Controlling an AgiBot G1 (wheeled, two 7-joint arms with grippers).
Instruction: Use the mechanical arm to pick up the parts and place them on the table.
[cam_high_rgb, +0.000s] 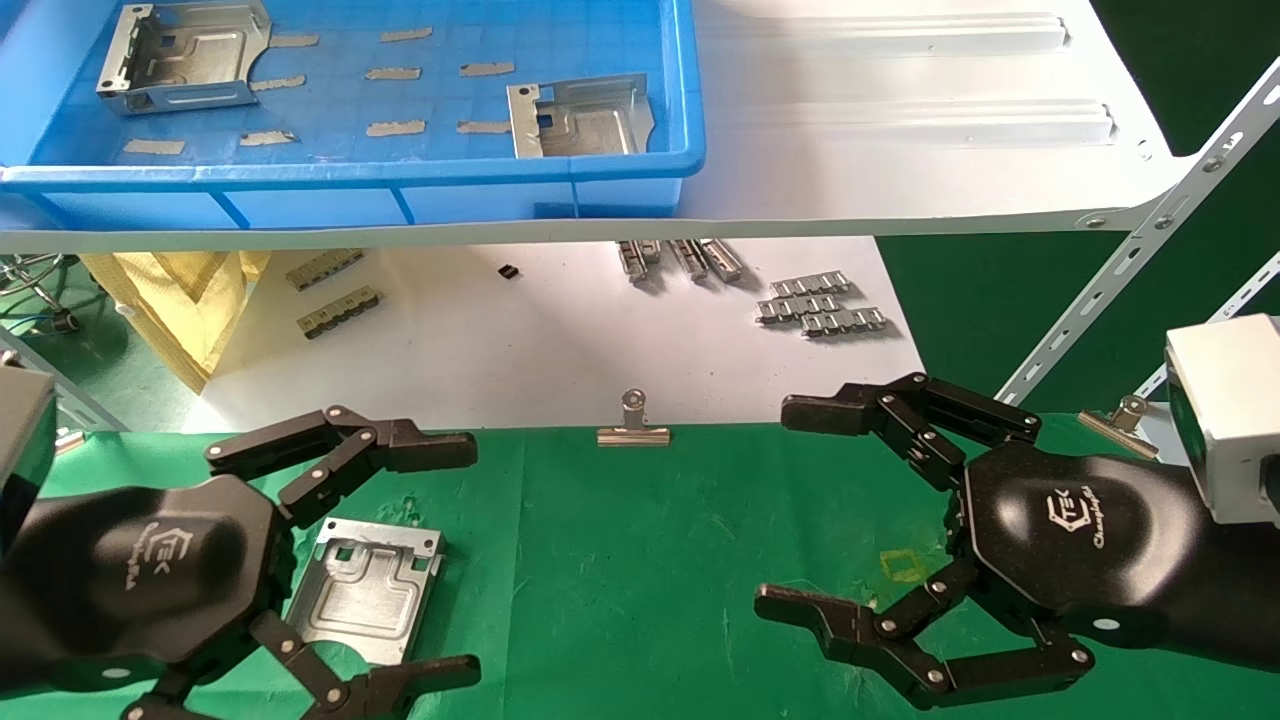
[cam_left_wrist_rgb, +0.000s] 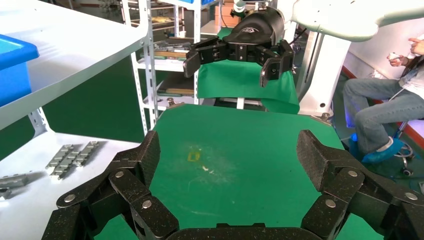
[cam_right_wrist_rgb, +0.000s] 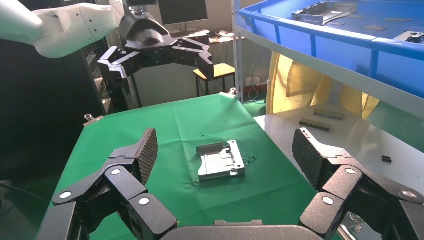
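One silvery stamped part (cam_high_rgb: 365, 590) lies flat on the green cloth table (cam_high_rgb: 650, 560), just beside my left gripper (cam_high_rgb: 445, 562), which is open and empty above the cloth. The part also shows in the right wrist view (cam_right_wrist_rgb: 220, 161). My right gripper (cam_high_rgb: 790, 510) is open and empty over the table's right side, near a yellow mark (cam_high_rgb: 905, 565). Two more parts (cam_high_rgb: 185, 55) (cam_high_rgb: 580, 115) lie in the blue tray (cam_high_rgb: 350, 175) on the white shelf (cam_high_rgb: 900, 150). In the wrist views my left gripper (cam_left_wrist_rgb: 230, 155) and my right gripper (cam_right_wrist_rgb: 226, 149) hold nothing.
Binder clips (cam_high_rgb: 633, 425) (cam_high_rgb: 1120, 420) pin the cloth's far edge. Grey connector strips (cam_high_rgb: 820, 305) (cam_high_rgb: 335, 310) lie on the white sheet (cam_high_rgb: 550, 340) under the shelf. A slanted shelf upright (cam_high_rgb: 1130, 260) stands at the right. A seated person (cam_left_wrist_rgb: 390, 110) is beyond the table.
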